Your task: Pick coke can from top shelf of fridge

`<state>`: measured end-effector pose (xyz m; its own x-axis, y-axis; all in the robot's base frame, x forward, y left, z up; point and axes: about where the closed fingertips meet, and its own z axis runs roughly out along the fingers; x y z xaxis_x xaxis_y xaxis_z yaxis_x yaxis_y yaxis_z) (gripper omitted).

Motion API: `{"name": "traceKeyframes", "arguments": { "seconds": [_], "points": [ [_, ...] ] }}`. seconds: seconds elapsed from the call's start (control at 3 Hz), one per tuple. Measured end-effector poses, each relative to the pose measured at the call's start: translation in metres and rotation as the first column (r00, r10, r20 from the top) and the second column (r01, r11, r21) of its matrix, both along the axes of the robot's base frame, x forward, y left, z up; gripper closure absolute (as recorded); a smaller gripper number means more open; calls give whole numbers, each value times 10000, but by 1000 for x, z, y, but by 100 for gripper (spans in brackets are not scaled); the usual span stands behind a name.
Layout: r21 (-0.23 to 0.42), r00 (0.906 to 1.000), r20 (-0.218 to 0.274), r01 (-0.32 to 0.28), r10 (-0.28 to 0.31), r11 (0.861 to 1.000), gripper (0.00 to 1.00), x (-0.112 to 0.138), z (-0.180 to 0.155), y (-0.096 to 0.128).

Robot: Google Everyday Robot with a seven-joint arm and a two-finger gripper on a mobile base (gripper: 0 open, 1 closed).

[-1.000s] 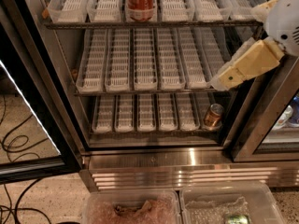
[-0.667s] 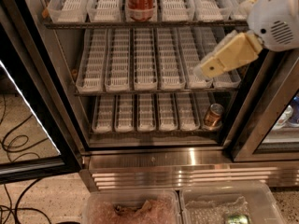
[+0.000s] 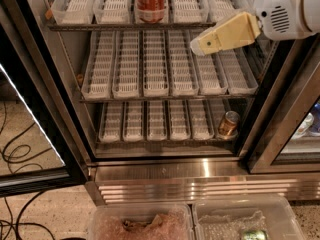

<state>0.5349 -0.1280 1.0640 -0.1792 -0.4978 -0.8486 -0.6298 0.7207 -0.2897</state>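
The coke can [image 3: 150, 2], red with white script, stands upright in a white lane tray on the top shelf [image 3: 125, 25] of the open fridge [image 3: 165, 179]. Its top is cut off by the frame edge. My gripper [image 3: 201, 46] comes in from the upper right on a white arm. It hangs in front of the fridge, level with the top rack's front edge, to the right of the can and a little below it. It is apart from the can and holds nothing that I can see.
A copper-gold can [image 3: 228, 124] stands at the right end of the bottom rack. The black-framed glass door [image 3: 30, 134] is swung open on the left. Two clear plastic bins [image 3: 145, 224] sit on the floor in front, one with a green can [image 3: 252, 234]. Cables lie at the left.
The gripper has moved up and to the left, from beside the middle rack to the height of the top rack's front edge, closer to the coke can.
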Motion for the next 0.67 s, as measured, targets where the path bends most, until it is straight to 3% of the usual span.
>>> {"name": "traceKeyframes", "arguments": {
  "seconds": [0.33, 0.67],
  "points": [
    [102, 10000, 7, 15, -15, 9999, 0, 2, -2, 5],
    [634, 9993, 247, 274, -290, 9976, 0, 13, -4, 20]
  ]
}}
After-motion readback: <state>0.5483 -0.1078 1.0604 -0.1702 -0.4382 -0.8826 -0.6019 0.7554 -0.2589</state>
